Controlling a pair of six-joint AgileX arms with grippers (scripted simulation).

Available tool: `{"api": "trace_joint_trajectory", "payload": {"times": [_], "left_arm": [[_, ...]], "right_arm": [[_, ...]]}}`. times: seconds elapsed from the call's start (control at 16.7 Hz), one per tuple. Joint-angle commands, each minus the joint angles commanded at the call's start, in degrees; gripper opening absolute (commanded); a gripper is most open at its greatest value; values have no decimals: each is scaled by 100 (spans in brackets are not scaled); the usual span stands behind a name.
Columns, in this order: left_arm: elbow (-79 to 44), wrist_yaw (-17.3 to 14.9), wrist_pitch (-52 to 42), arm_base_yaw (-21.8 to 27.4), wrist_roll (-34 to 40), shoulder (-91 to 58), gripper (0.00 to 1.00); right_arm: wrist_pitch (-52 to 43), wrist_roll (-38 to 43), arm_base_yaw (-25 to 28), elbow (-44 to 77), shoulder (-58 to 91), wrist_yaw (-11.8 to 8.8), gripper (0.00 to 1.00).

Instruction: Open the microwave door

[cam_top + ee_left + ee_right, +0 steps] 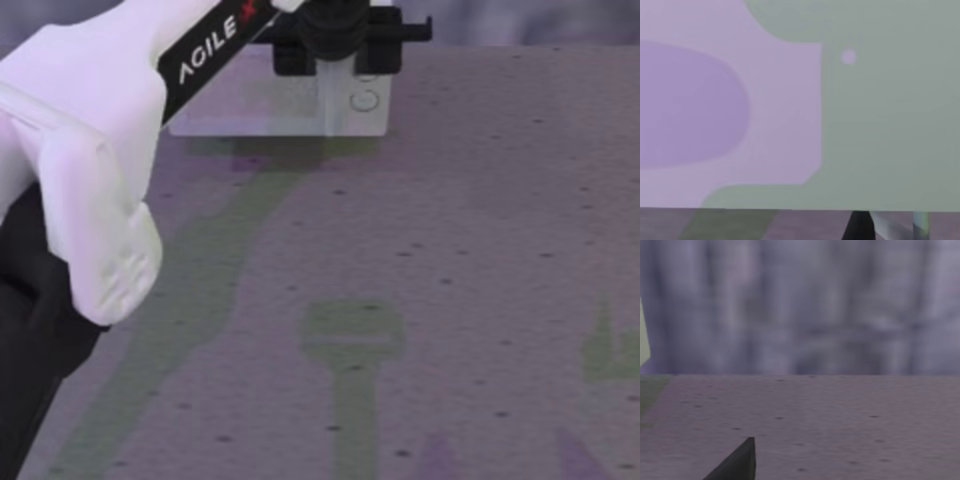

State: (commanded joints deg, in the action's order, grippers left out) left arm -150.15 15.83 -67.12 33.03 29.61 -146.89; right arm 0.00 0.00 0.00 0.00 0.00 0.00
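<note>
One boxy white microwave [280,105] sits beneath the left claw [338,45].

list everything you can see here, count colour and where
microwave: one, white, at the far edge of the table, left of centre in the top view, largely covered by the left arm
table: one, purplish speckled with pale green shapes, filling the top view
left arm: one, white with black parts, reaching from the near left to over the microwave
left gripper: one, black, at the microwave's top
right gripper: one dark fingertip showing, only in the right wrist view, above bare table
</note>
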Motion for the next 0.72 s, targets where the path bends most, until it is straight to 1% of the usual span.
{"api": "trace_joint_trajectory", "payload": {"times": [0.12, 0.18, 0.6, 0.66, 0.72], "left_arm": [[0, 0, 0, 0, 0, 0, 2], [0, 0, 0, 0, 0, 0, 0], [0, 0, 0, 0, 0, 0, 0], [272, -32, -20, 127, 18, 145, 0], [291, -28, -5, 130, 17, 160, 0]], "right_arm": [[0, 0, 0, 0, 0, 0, 100], [0, 0, 0, 0, 0, 0, 100], [0, 0, 0, 0, 0, 0, 100], [0, 0, 0, 0, 0, 0, 100], [0, 0, 0, 0, 0, 0, 100]]}}
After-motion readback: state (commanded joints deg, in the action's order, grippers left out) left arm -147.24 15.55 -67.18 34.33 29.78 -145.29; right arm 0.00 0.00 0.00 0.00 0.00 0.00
